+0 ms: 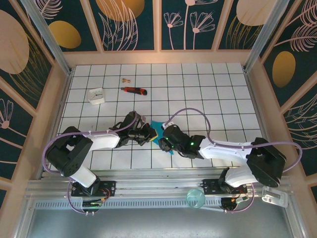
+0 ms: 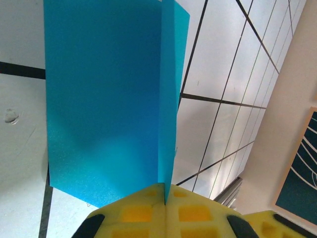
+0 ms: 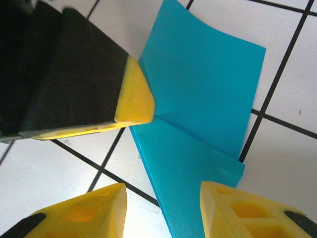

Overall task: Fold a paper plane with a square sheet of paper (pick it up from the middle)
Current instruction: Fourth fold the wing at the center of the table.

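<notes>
The square sheet of paper (image 1: 159, 133) is a folded teal shape between the two grippers at the table's middle. My left gripper (image 2: 165, 198) is shut on it, its yellow pads pinching an upright flap at the crease, while the rest of the paper (image 2: 104, 99) spreads over the tiles. From the top I see the left gripper (image 1: 150, 134) just left of the sheet. My right gripper (image 3: 161, 210) stands open over the near end of the paper (image 3: 198, 99), one fingertip on each side and nothing gripped. Whether the folds make a paper plane I cannot tell.
A white block (image 1: 96, 95), a red-and-black utility knife (image 1: 134, 90) and a small brass piece (image 1: 125, 79) lie at the far left of the tiled table. A clear cup (image 1: 195, 198) sits on the near rail. Wooden walls enclose the table.
</notes>
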